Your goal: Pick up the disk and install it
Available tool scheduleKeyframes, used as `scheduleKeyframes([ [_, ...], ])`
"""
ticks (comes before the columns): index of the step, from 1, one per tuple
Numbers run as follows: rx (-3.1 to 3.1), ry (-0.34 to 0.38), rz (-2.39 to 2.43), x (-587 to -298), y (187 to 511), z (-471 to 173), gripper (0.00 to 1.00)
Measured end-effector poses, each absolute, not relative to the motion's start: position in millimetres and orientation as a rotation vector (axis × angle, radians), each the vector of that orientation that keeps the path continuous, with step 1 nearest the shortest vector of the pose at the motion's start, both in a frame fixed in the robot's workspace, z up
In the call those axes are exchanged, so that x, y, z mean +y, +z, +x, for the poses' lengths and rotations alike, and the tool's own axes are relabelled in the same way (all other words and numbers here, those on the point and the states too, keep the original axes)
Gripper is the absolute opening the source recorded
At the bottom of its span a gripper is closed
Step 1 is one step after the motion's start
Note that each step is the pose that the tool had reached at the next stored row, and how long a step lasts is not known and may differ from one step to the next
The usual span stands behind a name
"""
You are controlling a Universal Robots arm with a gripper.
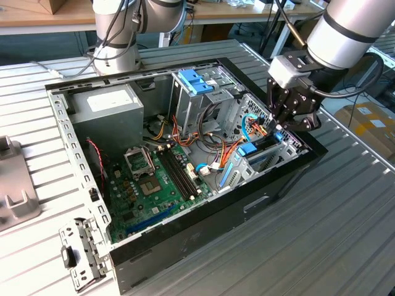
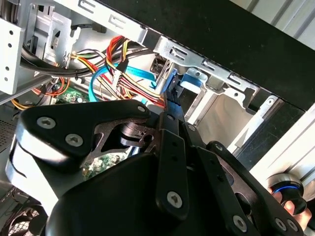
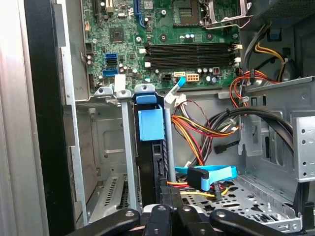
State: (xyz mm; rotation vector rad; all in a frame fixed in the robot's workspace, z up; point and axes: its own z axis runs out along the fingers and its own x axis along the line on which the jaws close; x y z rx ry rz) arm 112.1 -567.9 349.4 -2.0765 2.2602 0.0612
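One open computer case (image 1: 185, 246) lies on its side on a ribbed metal worktop (image 1: 345, 234), filling the middle of the exterior view. At the lower left of that frame, a loose perforated metal bracket (image 1: 80, 253) lies on the worktop just beside the case's corner. Inside the case, the green motherboard (image 1: 151, 179) covers the floor at centre left, with its black memory slots running diagonally.

At centre right, a metal drive cage (image 1: 271, 154) sits against the case's wall. The disk (image 1: 247, 150) stands on edge in it, with its blue carrier showing among the grey rails. In the first wrist view, the disk (image 3: 150, 162) sits upright in the middle slot of the cage, its dark body below a square blue tab. A bundle of red, orange and yellow wires (image 3: 197, 128) and a flat blue data cable (image 3: 211, 173) lie just beside it.

The end effector (image 1: 276, 126) reaches down into the cage from the upper right. In both wrist views, the end effector (image 3: 168, 189) (image 2: 170, 98) has its fingers pressed close together, with the tips touching the carrier's blue edge (image 2: 170, 78). Whether they actually clamp that edge cannot be told.

Further back, at upper left, the grey power supply (image 1: 108, 105) fills the case's corner. A light-blue bracket (image 1: 194, 80) tops another cage at upper centre. Beyond the case stands the base of a second robot arm (image 1: 117, 37).
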Motion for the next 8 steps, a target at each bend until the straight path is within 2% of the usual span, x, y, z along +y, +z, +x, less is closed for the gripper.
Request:
scheduleKeyframes([
  [8,2.268,0.075,-2.082,-568.0,341.7,115.9,0.11],
])
